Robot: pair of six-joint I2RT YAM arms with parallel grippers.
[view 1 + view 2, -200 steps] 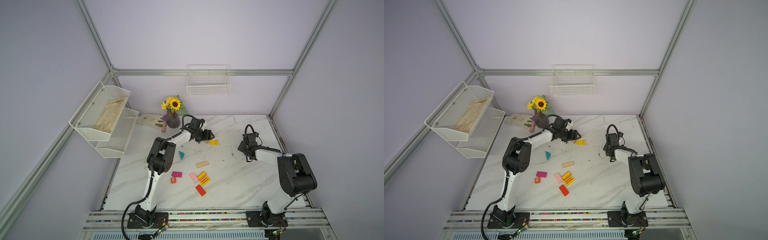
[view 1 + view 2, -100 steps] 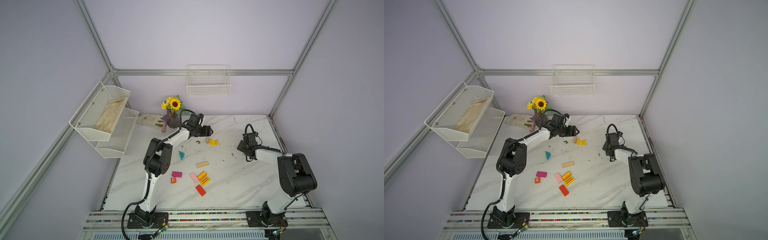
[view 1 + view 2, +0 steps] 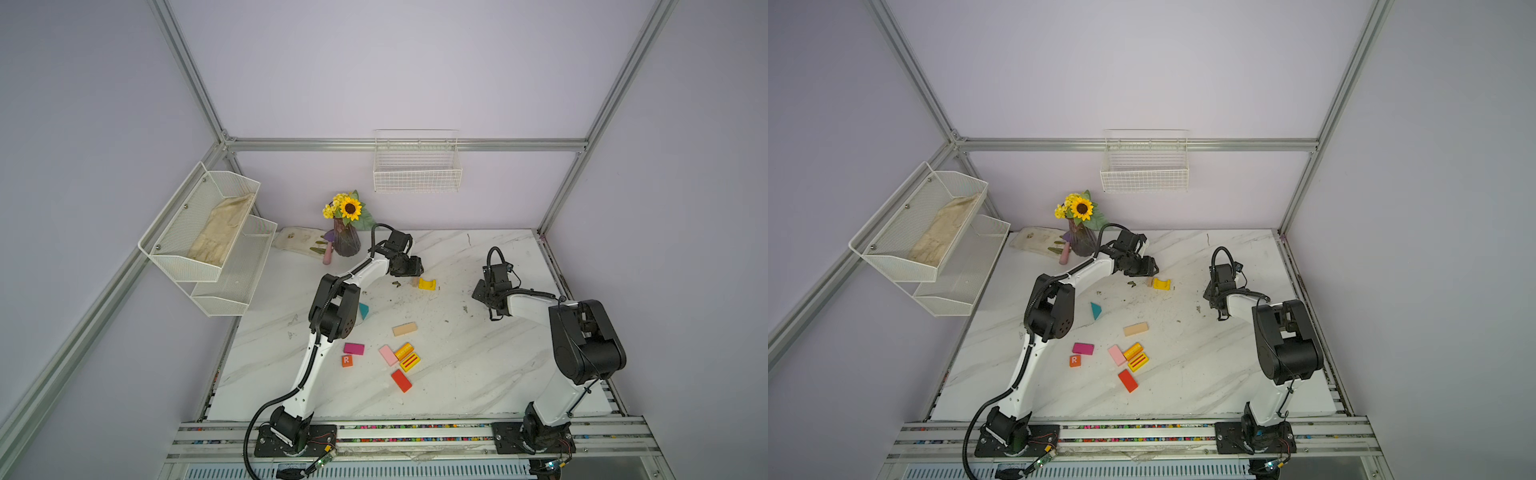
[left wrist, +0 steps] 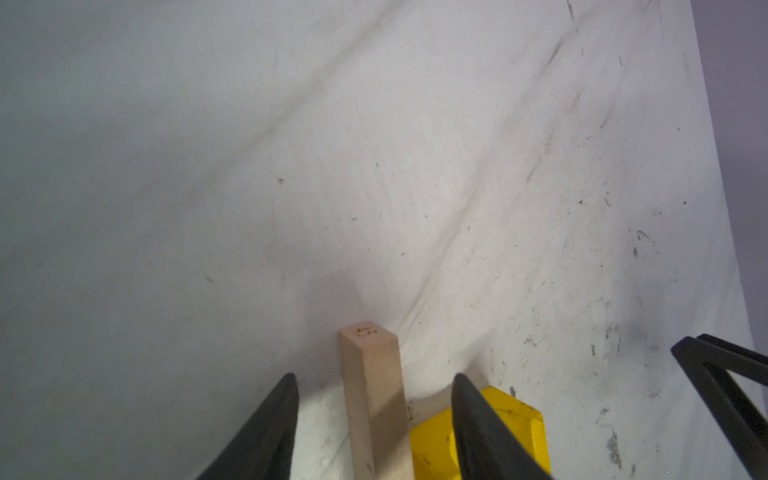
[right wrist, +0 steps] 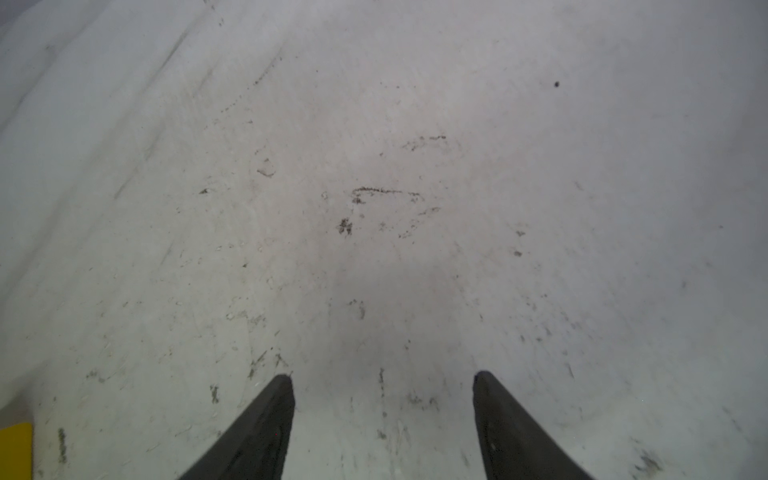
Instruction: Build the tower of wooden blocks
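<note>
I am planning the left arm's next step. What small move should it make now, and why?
Probably close the left gripper on the upright tan block: it stands between the open jaws with a gap on each side, beside the yellow block, not yet gripped.

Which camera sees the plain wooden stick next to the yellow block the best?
The left wrist view: the plain wooden stick shows big and close between the fingers of the left claw, beside the yellow block. In both top views it is just a tiny tan speck by the claw. The right wrist view misses it.
</note>
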